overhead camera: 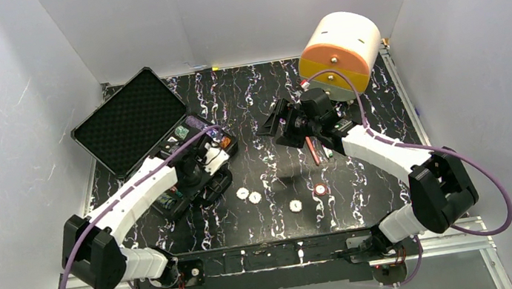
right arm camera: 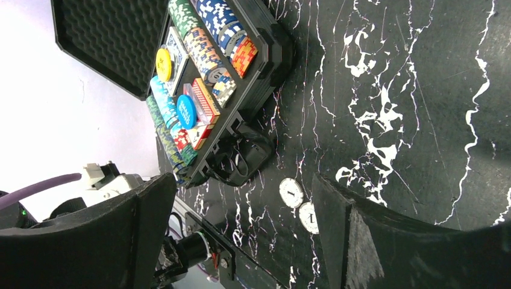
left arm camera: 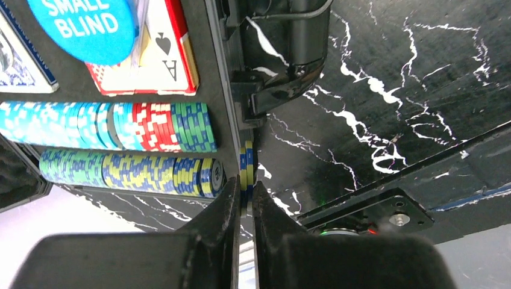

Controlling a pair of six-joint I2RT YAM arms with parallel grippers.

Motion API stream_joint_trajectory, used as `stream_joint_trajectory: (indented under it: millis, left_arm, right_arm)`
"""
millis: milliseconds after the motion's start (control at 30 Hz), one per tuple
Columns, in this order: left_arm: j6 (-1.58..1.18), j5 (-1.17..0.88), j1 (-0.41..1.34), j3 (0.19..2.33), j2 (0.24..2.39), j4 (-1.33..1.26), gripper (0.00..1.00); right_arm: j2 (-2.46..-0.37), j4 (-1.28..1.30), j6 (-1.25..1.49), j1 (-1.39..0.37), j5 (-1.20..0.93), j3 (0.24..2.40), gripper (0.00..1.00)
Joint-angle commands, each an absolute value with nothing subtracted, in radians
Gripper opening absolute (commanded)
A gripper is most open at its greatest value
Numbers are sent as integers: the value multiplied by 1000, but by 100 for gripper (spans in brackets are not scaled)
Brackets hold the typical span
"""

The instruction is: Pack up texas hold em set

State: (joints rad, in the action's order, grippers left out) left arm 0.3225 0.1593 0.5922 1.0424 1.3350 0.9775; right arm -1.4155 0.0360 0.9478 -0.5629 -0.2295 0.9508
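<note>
The black case (overhead camera: 171, 200) lies open at the left, its foam lid (overhead camera: 132, 120) tilted back. Rows of chips (left arm camera: 108, 123), a red-backed card deck (left arm camera: 159, 57) and a blue "small blind" button (left arm camera: 84, 24) sit in its tray. My left gripper (left arm camera: 246, 188) is shut on two blue-and-yellow chips (left arm camera: 246, 162) held on edge, just outside the case's right wall (left arm camera: 220, 90). My right gripper (right arm camera: 241, 192) hangs open and empty above the table's middle. Several loose white chips (overhead camera: 255, 198) lie on the table; two of them (right arm camera: 291, 192) show beside its right finger (right arm camera: 337, 205).
A big orange-and-white cylinder (overhead camera: 340, 51) stands at the back right. A red pen (overhead camera: 313, 154) and a green pen (overhead camera: 327, 152) lie under the right arm. White walls close in the black marbled table (overhead camera: 246, 93) on three sides.
</note>
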Motion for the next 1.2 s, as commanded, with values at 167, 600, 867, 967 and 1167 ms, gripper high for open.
stream_joint_trajectory:
  millis: [167, 600, 867, 967, 1167]
  left_arm:
    - [339, 265, 577, 980, 1227, 1082, 0]
    - [320, 355, 528, 900, 1204, 1028, 0]
    - [325, 317, 494, 926, 1256, 986, 0]
    - [320, 319, 489, 930, 1279, 979, 0]
    - [307, 348, 482, 921, 1295, 963, 3]
  right_arm:
    - [-1410, 28, 964, -558, -268, 946, 89]
    - [-1402, 30, 957, -558, -296, 957, 88]
    - [-1393, 14, 970, -558, -279, 943, 88]
    - [-1385, 5, 967, -558, -271, 935, 88]
    - [-1389, 8, 962, -558, -275, 929, 88]
